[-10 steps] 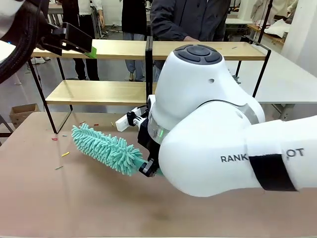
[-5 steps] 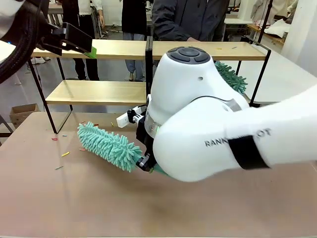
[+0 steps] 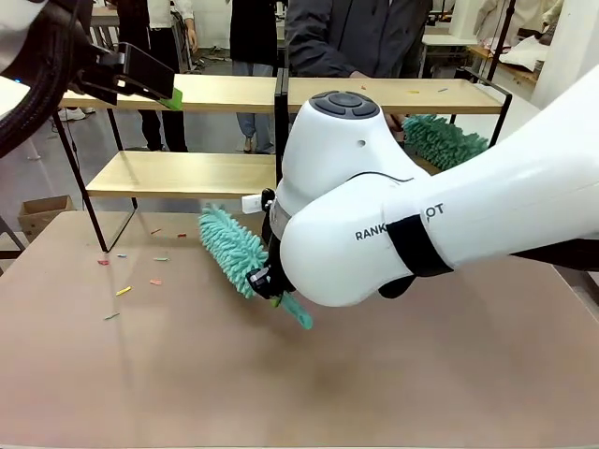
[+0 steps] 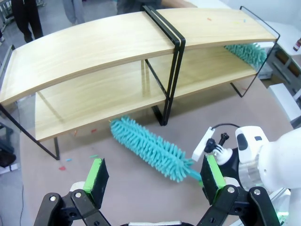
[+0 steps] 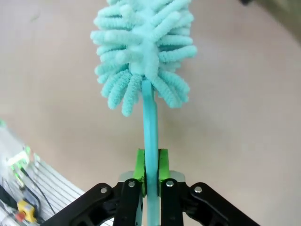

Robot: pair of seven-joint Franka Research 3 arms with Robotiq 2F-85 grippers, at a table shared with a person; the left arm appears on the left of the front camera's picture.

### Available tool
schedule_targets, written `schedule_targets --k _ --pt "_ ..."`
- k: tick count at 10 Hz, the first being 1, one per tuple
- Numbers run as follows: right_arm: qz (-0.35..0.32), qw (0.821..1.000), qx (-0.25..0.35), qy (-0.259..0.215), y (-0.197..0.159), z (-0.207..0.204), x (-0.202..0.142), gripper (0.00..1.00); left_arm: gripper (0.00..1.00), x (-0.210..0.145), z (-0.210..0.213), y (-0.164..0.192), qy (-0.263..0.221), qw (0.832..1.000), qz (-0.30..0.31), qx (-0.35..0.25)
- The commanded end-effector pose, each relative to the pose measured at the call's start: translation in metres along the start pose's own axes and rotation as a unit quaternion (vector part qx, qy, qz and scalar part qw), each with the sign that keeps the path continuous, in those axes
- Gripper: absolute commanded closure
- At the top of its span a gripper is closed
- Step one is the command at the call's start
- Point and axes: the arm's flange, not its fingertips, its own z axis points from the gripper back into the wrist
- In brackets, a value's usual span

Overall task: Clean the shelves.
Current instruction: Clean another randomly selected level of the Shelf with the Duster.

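Observation:
The shelves (image 3: pixel 215 94) stand across the far side of the brown table, two light-wood boards in a black frame; the left wrist view looks down on the shelves (image 4: pixel 94 47). My right gripper (image 5: pixel 150 165) is shut on the thin handle of a teal fluffy duster (image 5: pixel 143 42). In the front view that duster (image 3: pixel 229 248) points up and away, its head above the table just in front of the lower board. A second teal duster (image 3: pixel 445 140) is held by a person over the lower board at the right end. My left gripper (image 4: pixel 154 174) hangs open and empty, high at the left (image 3: pixel 167 94).
Small coloured scraps (image 3: pixel 122 291) lie on the table at the left, and a few on the top board (image 3: pixel 412 91). A person in a dark jacket (image 3: pixel 356 37) stands behind the shelves. A cardboard box (image 3: pixel 42 213) sits on the floor at the left.
My right arm has swung the duster from lying out to the left round to point toward the shelves. The second duster has come into view over the lower board. The left arm is still.

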Motion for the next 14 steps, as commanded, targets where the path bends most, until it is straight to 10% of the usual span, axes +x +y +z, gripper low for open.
schedule_targets --k 1,7,14 --pt "-0.054 0.997 -0.021 -0.044 0.013 -0.018 0.032 0.88 0.00 0.001 0.002 0.001 -0.001 1.000 -0.005 0.003" --pt "-0.087 0.995 0.005 -0.052 0.015 -0.082 0.120 0.88 0.00 0.001 0.002 0.001 -0.001 1.000 -0.005 0.003" --pt "-0.003 0.996 0.084 -0.030 0.062 -0.126 0.148 0.88 0.00 0.001 0.002 0.001 -0.001 1.000 -0.005 0.003"
